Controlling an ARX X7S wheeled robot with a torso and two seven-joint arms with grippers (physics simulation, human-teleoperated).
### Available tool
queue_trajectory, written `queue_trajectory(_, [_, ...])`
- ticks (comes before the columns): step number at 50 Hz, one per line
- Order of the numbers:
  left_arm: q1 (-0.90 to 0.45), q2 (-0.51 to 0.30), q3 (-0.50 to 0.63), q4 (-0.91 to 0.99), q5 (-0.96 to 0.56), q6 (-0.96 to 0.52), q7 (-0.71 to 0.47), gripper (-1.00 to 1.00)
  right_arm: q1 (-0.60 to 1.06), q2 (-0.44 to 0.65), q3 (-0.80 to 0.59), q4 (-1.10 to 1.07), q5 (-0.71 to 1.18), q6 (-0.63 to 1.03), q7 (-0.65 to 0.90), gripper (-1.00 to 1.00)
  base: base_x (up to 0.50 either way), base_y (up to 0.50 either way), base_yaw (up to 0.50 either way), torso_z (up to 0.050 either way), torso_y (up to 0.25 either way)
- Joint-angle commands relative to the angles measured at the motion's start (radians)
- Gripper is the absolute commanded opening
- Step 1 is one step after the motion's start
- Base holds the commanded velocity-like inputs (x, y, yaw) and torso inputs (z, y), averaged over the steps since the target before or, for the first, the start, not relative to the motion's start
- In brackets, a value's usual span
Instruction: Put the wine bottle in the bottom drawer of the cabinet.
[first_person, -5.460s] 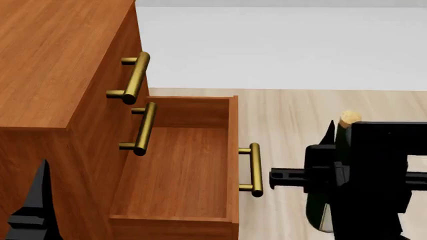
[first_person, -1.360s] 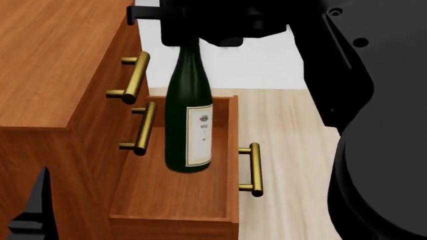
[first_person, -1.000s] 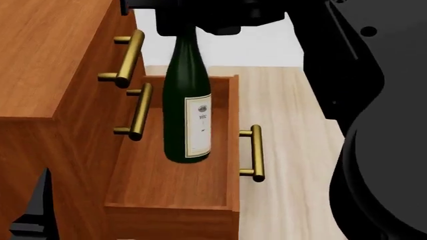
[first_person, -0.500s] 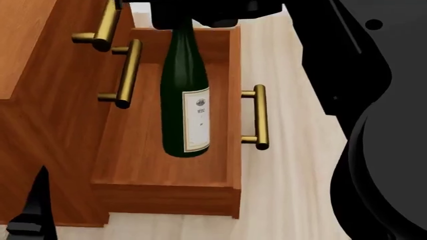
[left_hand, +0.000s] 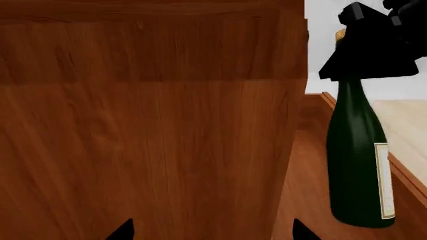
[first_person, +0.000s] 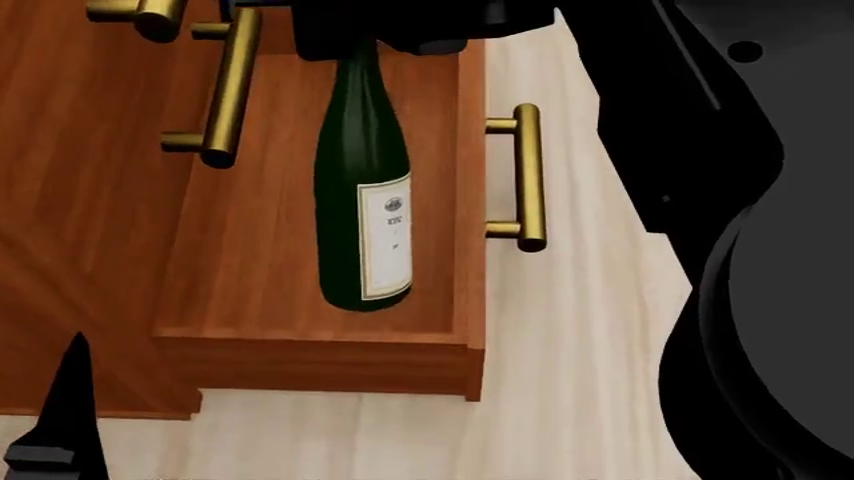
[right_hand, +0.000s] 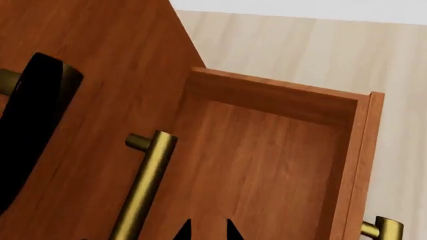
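Observation:
The wine bottle (first_person: 363, 200), dark green with a white label, hangs upright with its base low inside the open bottom drawer (first_person: 467, 200) of the cabinet (first_person: 80, 220). My right gripper (first_person: 367, 40) is shut on its neck from above. In the left wrist view the bottle (left_hand: 357, 165) stands in the drawer (left_hand: 403, 172) beside the cabinet's side (left_hand: 147, 125), its cork above the right gripper's fingers. I cannot tell if the base touches the floor. My left gripper (left_hand: 213, 232) is open and empty, facing the cabinet. The right wrist view shows the drawer (right_hand: 360, 150) below the right gripper (right_hand: 207, 231).
The bottom drawer's brass handle (first_person: 530, 175) sticks out toward the pale wood floor (first_person: 587, 380). The upper drawers' brass handles (first_person: 227, 90) overhang the drawer's back. My right arm (first_person: 747, 250) fills the view's right side. The left gripper (first_person: 60, 430) is low by the cabinet's corner.
The right gripper has carried the bottle from right of the drawer to inside it and lowered it. The head view has tilted down. The left gripper has stayed low at the left.

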Motion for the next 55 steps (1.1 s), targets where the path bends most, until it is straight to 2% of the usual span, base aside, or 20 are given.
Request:
queue_trajectory(1, [0.006,-0.008,-0.007,0.005,0.012,0.011,-0.006,1.0,0.012,0.0,0.025,-0.001,0.01,-0.011,-0.015,-1.0,0.0,0.0,0.0,0.0,0.0])
queue_trajectory(27, [0.034,-0.003,-0.004,-0.022,0.027,0.03,0.004,1.0,-0.025,0.0,0.04,-0.012,-0.058,0.05,-0.031,-1.0,0.0,0.0,0.0,0.0,0.0])
queue_trajectory(55, [0.061,-0.003,-0.005,-0.06,0.032,0.056,0.025,1.0,-0.095,0.0,0.031,0.008,-0.04,0.009,0.004,-1.0,0.0,0.0,0.0,0.0,0.001])
